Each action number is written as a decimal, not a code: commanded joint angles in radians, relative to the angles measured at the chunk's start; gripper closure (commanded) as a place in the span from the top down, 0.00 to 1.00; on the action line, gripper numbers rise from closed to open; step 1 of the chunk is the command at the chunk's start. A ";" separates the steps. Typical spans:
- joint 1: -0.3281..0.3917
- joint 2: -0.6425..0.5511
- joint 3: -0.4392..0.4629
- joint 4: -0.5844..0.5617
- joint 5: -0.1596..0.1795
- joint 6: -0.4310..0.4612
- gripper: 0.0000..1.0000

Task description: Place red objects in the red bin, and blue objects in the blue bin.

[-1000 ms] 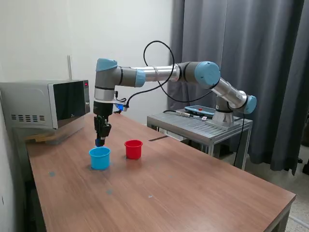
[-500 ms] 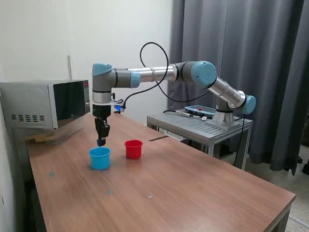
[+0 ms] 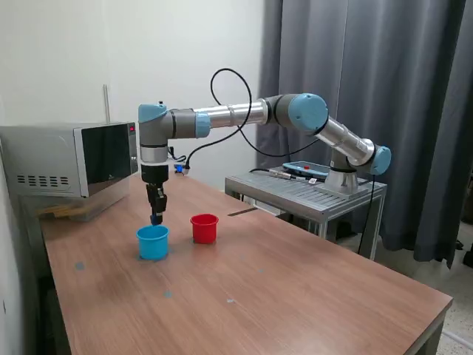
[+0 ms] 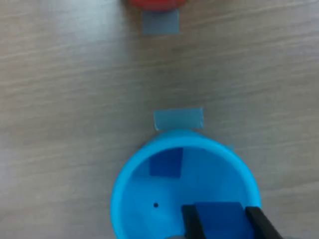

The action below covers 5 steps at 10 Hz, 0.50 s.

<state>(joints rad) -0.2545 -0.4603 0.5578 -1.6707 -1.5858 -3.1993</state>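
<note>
Wrist view: gripper (image 4: 223,219) pinches one blue cube (image 4: 219,218); another lies in the blue cup (image 4: 127,189).

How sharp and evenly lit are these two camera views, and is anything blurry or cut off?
Exterior view: sharp, soft even light, faint shadows under the blue bin and red bin. Wrist view: softly blurred throughout; the blue bin's rim and the gripper holding a blue cube are cut off at the frame edge, and the red bin barely shows.

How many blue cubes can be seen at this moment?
2. One blue cube lies inside the blue cup; the other blue cube is held in the gripper above that cup. None shows elsewhere.
</note>
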 commanded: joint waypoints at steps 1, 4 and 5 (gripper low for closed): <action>-0.005 0.003 0.042 -0.003 0.003 -0.001 0.00; -0.009 0.009 0.039 -0.008 0.004 -0.002 0.00; -0.011 0.011 0.039 -0.008 0.004 0.002 0.00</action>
<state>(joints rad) -0.2638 -0.4527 0.5966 -1.6773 -1.5820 -3.2000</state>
